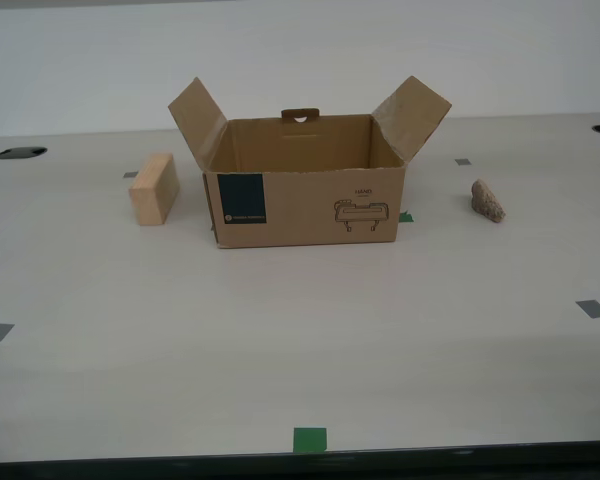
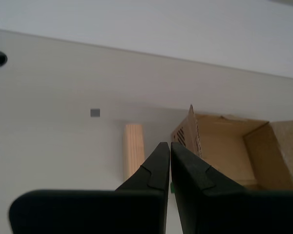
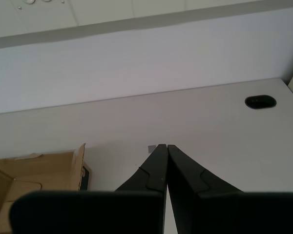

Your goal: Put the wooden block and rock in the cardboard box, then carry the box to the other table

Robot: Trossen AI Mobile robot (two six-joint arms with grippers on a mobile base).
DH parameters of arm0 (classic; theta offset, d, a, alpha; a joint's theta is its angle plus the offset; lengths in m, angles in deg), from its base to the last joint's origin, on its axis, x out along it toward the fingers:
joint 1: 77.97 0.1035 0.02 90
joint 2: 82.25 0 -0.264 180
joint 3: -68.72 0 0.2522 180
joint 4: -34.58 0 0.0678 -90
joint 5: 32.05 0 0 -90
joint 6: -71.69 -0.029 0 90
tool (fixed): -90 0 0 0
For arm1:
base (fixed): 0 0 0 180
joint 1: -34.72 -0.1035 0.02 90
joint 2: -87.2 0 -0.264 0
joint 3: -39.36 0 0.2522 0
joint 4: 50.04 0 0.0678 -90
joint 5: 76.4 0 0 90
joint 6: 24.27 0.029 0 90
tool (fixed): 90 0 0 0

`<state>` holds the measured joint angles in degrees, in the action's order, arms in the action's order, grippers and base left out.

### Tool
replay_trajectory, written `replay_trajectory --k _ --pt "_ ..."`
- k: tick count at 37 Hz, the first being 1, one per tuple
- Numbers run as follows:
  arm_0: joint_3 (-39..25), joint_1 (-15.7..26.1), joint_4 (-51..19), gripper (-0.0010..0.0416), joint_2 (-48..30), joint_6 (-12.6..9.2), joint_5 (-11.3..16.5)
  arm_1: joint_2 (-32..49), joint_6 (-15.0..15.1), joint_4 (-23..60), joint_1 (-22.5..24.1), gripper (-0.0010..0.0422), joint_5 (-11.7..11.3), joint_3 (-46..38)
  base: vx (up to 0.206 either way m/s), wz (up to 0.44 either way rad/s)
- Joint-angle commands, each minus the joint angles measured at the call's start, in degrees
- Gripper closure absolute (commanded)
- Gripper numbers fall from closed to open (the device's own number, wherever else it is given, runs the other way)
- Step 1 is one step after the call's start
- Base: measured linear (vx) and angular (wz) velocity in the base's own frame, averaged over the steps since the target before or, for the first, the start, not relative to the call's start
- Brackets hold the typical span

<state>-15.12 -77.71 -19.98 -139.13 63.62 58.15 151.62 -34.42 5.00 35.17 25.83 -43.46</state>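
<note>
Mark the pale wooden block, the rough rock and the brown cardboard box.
pale wooden block [image 1: 154, 189], exterior view, front face.
rough brownish rock [image 1: 488, 201], exterior view, middle.
brown cardboard box [image 1: 305, 208], exterior view, front wall.

Cardboard box [image 1: 305, 195] between wooden block [image 1: 153, 189], rock [image 1: 487, 201]

Open cardboard box [image 1: 305, 205] at centre of the frame, flaps raised. Wooden block [image 1: 153, 188] just beside it at left, standing on edge. Rock [image 1: 487, 201] at right, apart from box. Green tape mark [image 1: 309, 439] at bottom centre.

Frontal overview; wrist views sharing cardboard box [image 1: 305, 190]
</note>
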Motion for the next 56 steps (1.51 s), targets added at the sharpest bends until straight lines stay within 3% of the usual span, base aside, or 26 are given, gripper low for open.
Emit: replay_trajectory --k 1,9,14,20,28,42,56 --pt "-2.34 -0.02 -3.45 0.0406 -0.13 -0.72 0.20 2.49 0.17 3.82 0.07 0.0412 0.31 -2.49 0.000 0.000" --pt "-8.52 0.09 -11.63 0.0406 -3.19 -0.92 0.59 8.31 1.46 9.20 0.15 0.0412 1.57 -6.67 0.000 0.000" --pt "-12.00 0.11 -16.02 0.0406 -6.29 -0.87 4.72 10.84 1.81 10.14 0.94 0.0412 5.49 -7.74 0.000 0.000" --pt "-15.06 0.15 -20.44 0.0406 -11.39 -0.81 8.96 13.57 1.92 12.61 2.71 0.0412 5.25 -9.35 0.000 0.000" --pt "-18.93 0.17 -27.43 0.0406 -18.97 -0.74 8.98 17.11 3.72 19.71 3.85 0.0412 5.22 -12.83 0.000 0.000" --pt "-20.02 0.17 -26.49 0.0406 -25.11 -0.74 8.98 17.40 4.13 19.89 3.85 0.0412 5.22 -13.86 0.000 0.000" --pt "-20.00 0.17 -26.40 0.0406 -26.14 -0.70 8.98 17.40 4.13 19.89 3.93 0.0412 5.22 -13.86 0.000 0.000"
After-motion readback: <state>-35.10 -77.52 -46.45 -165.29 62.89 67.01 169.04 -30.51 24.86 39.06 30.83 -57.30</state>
